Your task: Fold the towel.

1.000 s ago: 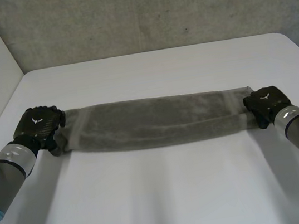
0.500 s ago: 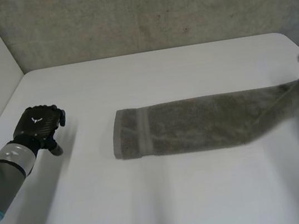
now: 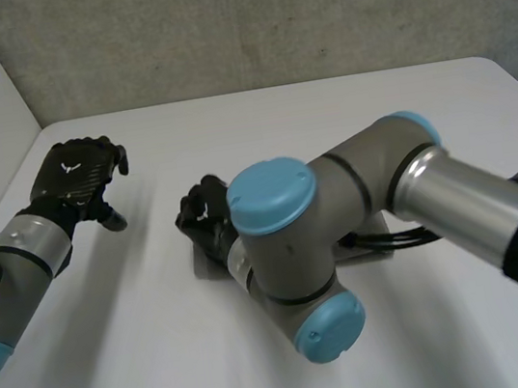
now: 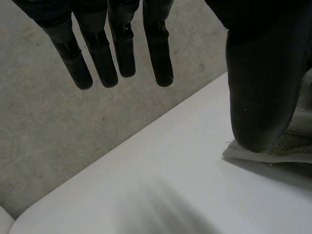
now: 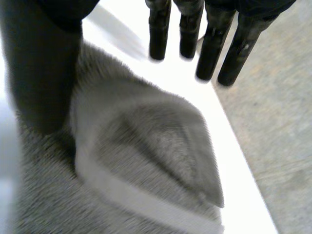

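Step in hand: a fold across the towel's (image 5: 146, 161) length is judged to be at the laying-down stage.
Towel: it is seen on the white table (image 3: 327, 125), mostly hidden under the right arm in the head view; a doubled, rounded end with a pale border band is shown under the right palm.
Right hand (image 3: 205, 214): the fingers (image 5: 209, 48) are held straight and spread away from the thumb, so nothing is gripped; whether the thumb rests on the cloth cannot be told.
Right arm: it is reached far across the table, with the elbow bent over the towel.
Left hand (image 3: 77, 182): it is held above the table, just beside the towel's end, with its fingers (image 4: 124, 48) straight and nothing held.
Doing it well: the upper layer should be set edge to edge on the lower one, then pressed flat, so that the bulge at the end is smoothed out. The lower layer should not be dragged when the hand is withdrawn.
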`<control>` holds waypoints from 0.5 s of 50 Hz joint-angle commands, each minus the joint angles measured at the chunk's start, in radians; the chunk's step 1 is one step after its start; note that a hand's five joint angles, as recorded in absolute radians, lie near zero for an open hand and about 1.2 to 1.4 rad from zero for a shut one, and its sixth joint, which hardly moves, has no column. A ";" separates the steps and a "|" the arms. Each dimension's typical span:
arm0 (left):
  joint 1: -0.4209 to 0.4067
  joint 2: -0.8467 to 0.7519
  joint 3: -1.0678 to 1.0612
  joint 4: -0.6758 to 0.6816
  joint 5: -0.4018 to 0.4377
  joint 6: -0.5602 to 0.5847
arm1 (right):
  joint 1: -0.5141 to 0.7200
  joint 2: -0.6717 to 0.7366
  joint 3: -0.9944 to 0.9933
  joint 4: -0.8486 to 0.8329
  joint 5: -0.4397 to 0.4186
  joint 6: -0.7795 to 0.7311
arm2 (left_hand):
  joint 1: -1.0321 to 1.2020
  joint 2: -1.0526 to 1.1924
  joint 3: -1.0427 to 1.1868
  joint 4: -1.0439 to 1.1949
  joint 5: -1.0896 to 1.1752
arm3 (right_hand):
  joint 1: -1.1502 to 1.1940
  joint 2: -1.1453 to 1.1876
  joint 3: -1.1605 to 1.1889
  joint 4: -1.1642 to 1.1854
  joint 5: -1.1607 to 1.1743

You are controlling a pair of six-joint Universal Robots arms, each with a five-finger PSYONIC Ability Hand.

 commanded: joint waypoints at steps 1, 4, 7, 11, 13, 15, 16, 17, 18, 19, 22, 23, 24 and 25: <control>-0.041 -0.027 0.029 0.000 -0.003 0.001 | -0.047 0.016 -0.058 0.104 0.051 0.020 | -0.045 -0.056 -0.062 -0.054 -0.015 | -0.170 -0.164 -0.188 -0.186 -0.148; -0.066 -0.044 0.049 0.000 -0.005 -0.001 | -0.102 -0.042 -0.046 0.137 0.054 0.054 | -0.042 -0.054 -0.059 -0.052 -0.013 | -0.167 -0.161 -0.186 -0.184 -0.145; -0.092 -0.060 0.065 0.000 -0.009 -0.021 | -0.159 -0.115 0.014 0.160 0.039 0.132 | -0.042 -0.054 -0.059 -0.052 -0.013 | -0.158 -0.152 -0.177 -0.175 -0.137; -0.133 -0.073 0.077 0.000 -0.012 -0.054 | -0.217 -0.205 0.114 0.154 0.008 0.215 | -0.042 -0.054 -0.059 -0.052 -0.012 | -0.149 -0.143 -0.168 -0.166 -0.128; -0.154 -0.078 0.080 0.000 -0.014 -0.073 | -0.274 -0.296 0.224 0.150 -0.050 0.276 | -0.042 -0.054 -0.059 -0.052 -0.012 | -0.149 -0.143 -0.168 -0.166 -0.128; -0.190 -0.086 0.082 0.000 -0.014 -0.106 | -0.306 -0.333 0.284 0.145 -0.085 0.296 | -0.042 -0.054 -0.059 -0.052 -0.012 | -0.140 -0.134 -0.159 -0.157 -0.119; -0.190 -0.086 0.082 0.000 -0.014 -0.107 | -0.337 -0.370 0.350 0.133 -0.117 0.311 | -0.042 -0.054 -0.059 -0.052 -0.012 | -0.137 -0.131 -0.156 -0.154 -0.116; -0.213 -0.090 0.082 -0.001 -0.012 -0.123 | -0.337 -0.370 0.350 0.133 -0.117 0.311 | -0.042 -0.054 -0.059 -0.052 -0.012 | -0.137 -0.131 -0.156 -0.154 -0.116; -0.213 -0.090 0.082 -0.001 -0.012 -0.123 | -0.364 -0.405 0.419 0.112 -0.140 0.316 | -0.042 -0.054 -0.059 -0.052 -0.012 | -0.137 -0.131 -0.156 -0.154 -0.116; -0.235 -0.093 0.080 -0.003 -0.012 -0.134 | -0.365 -0.406 0.419 0.111 -0.140 0.316 | -0.042 -0.054 -0.059 -0.052 -0.012 | -0.137 -0.131 -0.156 -0.154 -0.116; -0.296 -0.101 0.077 -0.007 -0.011 -0.151 | -0.406 -0.473 0.562 0.055 -0.168 0.316 | -0.042 -0.054 -0.059 -0.052 -0.012 | -0.137 -0.131 -0.156 -0.154 -0.116; -0.319 -0.107 0.072 -0.006 -0.009 -0.150 | -0.426 -0.502 0.624 0.018 -0.173 0.316 | -0.042 -0.054 -0.059 -0.052 -0.012 | -0.137 -0.131 -0.156 -0.154 -0.116; -0.319 -0.107 0.072 -0.006 -0.009 -0.150 | -0.441 -0.528 0.681 -0.020 -0.174 0.316 | -0.042 -0.054 -0.059 -0.052 -0.012 | -0.137 -0.131 -0.156 -0.154 -0.116; -0.341 -0.115 0.069 -0.003 -0.009 -0.145 | -0.441 -0.528 0.682 -0.020 -0.174 0.316 | -0.042 -0.054 -0.059 -0.052 -0.012 | -0.137 -0.131 -0.156 -0.154 -0.116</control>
